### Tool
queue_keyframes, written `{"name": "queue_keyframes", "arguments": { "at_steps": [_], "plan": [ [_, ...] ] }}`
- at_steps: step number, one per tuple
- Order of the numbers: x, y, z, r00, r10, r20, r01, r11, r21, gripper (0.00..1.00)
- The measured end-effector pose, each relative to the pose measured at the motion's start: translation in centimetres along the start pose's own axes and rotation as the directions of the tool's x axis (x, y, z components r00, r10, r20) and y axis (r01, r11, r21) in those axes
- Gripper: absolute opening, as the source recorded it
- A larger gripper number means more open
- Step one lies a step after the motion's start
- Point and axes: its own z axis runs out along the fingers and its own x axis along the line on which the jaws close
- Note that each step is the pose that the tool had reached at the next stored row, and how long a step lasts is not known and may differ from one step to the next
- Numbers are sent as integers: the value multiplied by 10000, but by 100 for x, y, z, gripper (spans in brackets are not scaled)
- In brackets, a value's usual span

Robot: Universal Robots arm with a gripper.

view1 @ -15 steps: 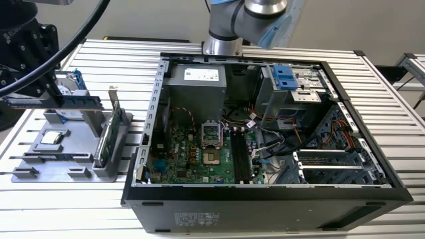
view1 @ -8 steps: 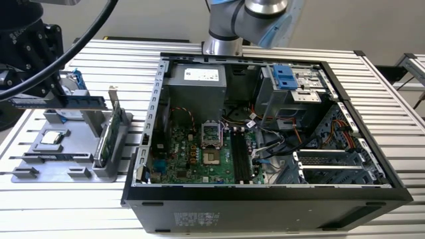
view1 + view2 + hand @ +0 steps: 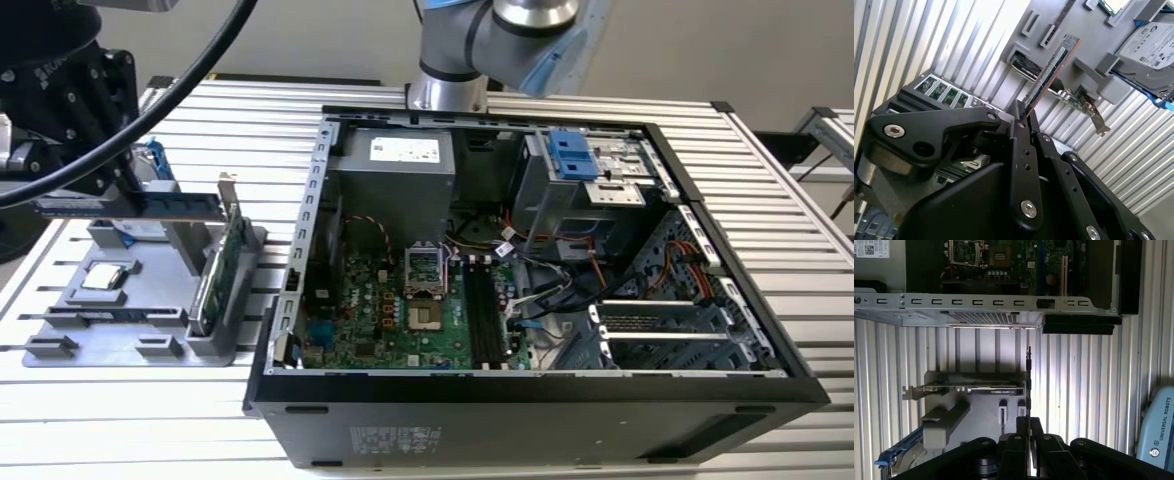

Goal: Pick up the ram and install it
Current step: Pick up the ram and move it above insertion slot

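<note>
Silver ribs run all across the table [image 3: 120, 420], and a big open case [image 3: 534, 405] sits in the middle of it. Near the table's edge on the exterior view's left lies a gray holder [image 3: 134, 300] with spare parts.

The gripper [image 3: 1024, 114] hangs over that holder. Its fingers [image 3: 1021, 150] are pinched tight on the middle of the ram [image 3: 1051, 70]. The ram sticks out from them like a thin ruler seen from its edge. It looks to be up off the holder, and it is not in the case yet. Below it, in the holder, are the card [image 3: 1079, 102] and the drive [image 3: 1149, 50].

What could go wrong? I think the grip is the big worry. Only the middle of the ram is held (both ends poke out with nothing under them). A bump or a quick swing could make it tip or slide out.

The case wall stands between the ram and the board [image 3: 387, 310]. If the ram goes over too low, a free end could hit that wall.

The slots [image 3: 483, 315] on the board are long and very thin, and wires [image 3: 534, 300] lie just beside them. If the ram comes down a bit crooked, it could miss the slot, catch a wire, or jam. Pushing hard on a crooked ram could hurt it or the slot.
</note>
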Motion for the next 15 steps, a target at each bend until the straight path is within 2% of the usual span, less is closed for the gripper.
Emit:
{"name": "queue_keyframes", "arguments": {
  "at_steps": [15],
  "plan": [
    [2, 131, 0, 10000, 0, 1, 0, 10000, 12, 0]
  ]
}}
